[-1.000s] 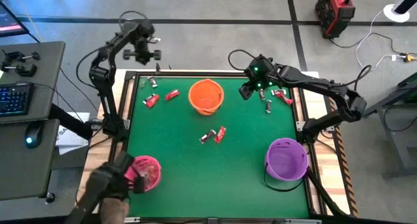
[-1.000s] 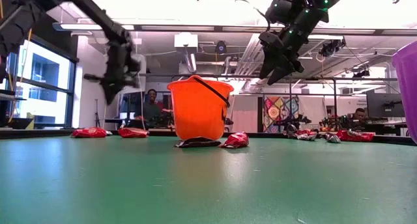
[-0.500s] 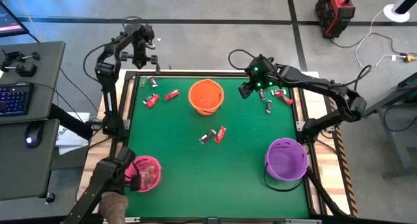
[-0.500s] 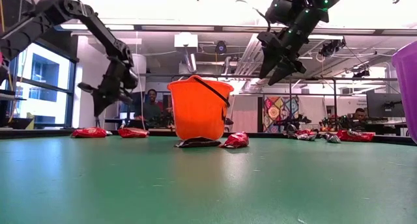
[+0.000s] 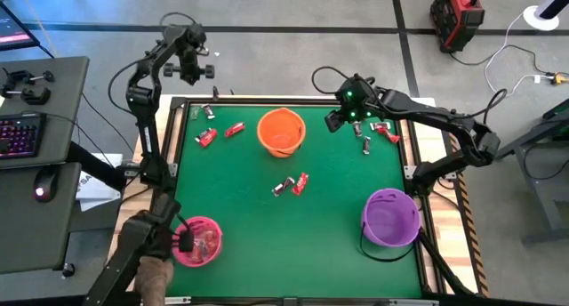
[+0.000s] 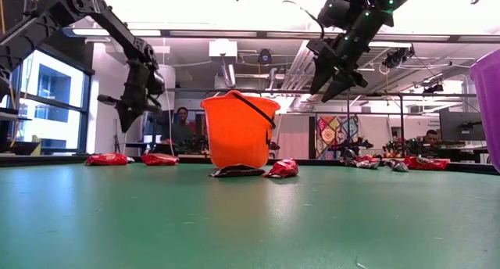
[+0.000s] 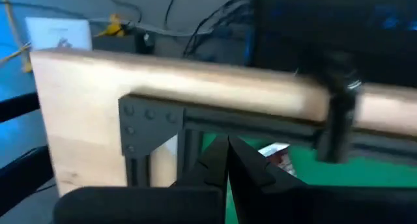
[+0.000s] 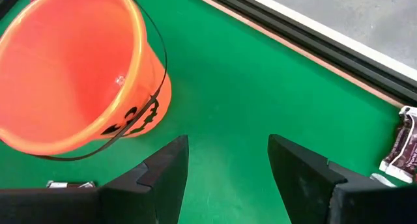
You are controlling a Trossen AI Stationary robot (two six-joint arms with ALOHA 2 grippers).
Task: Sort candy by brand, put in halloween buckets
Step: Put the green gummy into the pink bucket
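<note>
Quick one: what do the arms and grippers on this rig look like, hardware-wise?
Both arms are dark, jointed links with loose black cables looping off them. The right gripper has two flat, dark, blade-like fingers; green lights glow on its wrist. The left gripper is equally dark, its fingers tapering to a narrow point.

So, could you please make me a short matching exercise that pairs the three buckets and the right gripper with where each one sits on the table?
Things:
1. orange bucket
2. pink bucket
3. purple bucket
4. right gripper

Places:
A. near right corner
B. far side, middle
C. raised, open, just right of the orange bucket
D. near left corner

Pairs: 1-B, 2-D, 3-A, 4-C
</note>
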